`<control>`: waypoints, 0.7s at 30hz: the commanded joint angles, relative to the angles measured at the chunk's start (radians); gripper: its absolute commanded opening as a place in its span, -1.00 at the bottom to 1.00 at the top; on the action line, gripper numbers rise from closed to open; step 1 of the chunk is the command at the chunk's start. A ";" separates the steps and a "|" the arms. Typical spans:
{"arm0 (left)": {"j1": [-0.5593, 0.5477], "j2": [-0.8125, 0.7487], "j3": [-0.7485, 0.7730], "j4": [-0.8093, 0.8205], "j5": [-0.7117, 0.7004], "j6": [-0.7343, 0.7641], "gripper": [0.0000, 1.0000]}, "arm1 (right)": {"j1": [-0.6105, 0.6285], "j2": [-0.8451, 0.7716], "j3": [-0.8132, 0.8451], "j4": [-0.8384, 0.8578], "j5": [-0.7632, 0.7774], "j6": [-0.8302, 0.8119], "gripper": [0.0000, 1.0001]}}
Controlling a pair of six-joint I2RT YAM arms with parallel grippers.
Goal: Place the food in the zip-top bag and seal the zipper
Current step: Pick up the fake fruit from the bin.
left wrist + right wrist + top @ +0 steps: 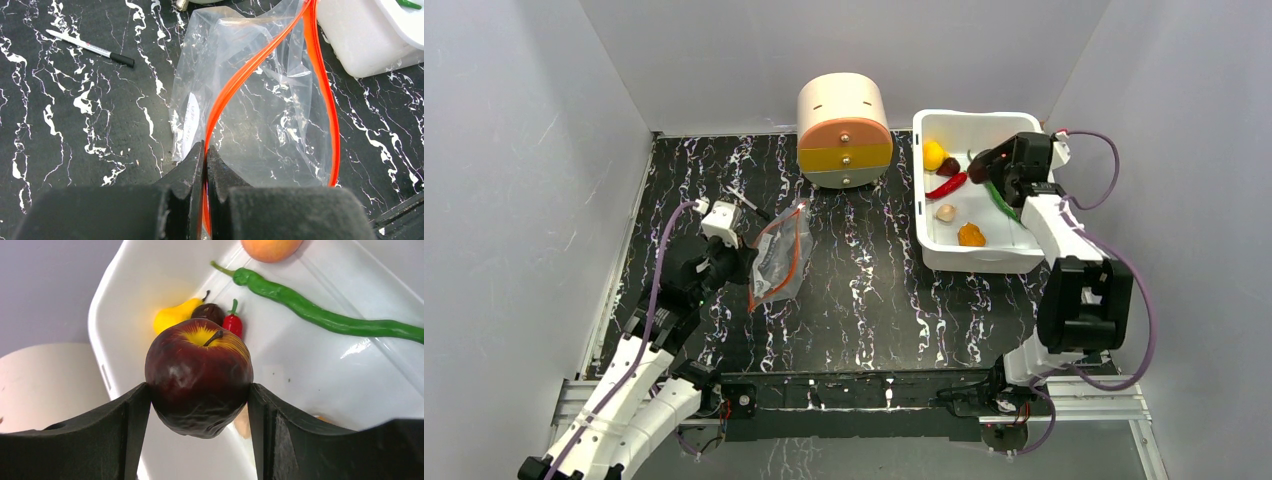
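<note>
**Right gripper (199,391) clamps the maroon apple (199,365) over the tub (107,300); left gripper (206,152) pinches one lip of the zipper (240,75).**

The right jaws stand about half open, pressed on the apple's two sides, with its stem end uppermost in the wrist view. The left jaws are fully closed on the orange strip, holding it off the other lip so the mouth gapes in a lens shape. The bag (270,115) is held up off the bench (75,150), well apart from the tub. Its long axis runs near to far and leans slightly right, and the mouth faces up. To do this step well, carry the apple across level and approach along the gap. Lower it between the two strips rather than onto one, and let go only once it is past the lips. The left gripper should keep the lip taut. The green chili (325,315) and the other food lie in the tub.
</note>
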 commanded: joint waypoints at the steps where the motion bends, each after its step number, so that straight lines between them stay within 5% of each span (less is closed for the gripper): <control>1: -0.002 -0.031 -0.009 0.021 -0.005 0.013 -1.00 | 0.000 -0.134 -0.076 0.082 -0.076 -0.067 -0.07; 13: -0.002 -0.039 0.003 0.040 0.008 -0.028 -1.00 | 0.010 -0.476 -0.227 -0.073 -0.304 -0.168 -0.04; 21: -0.002 0.072 0.185 -0.038 -0.041 -0.068 -1.00 | 0.055 -0.599 -0.214 -0.220 -0.419 -0.148 -0.02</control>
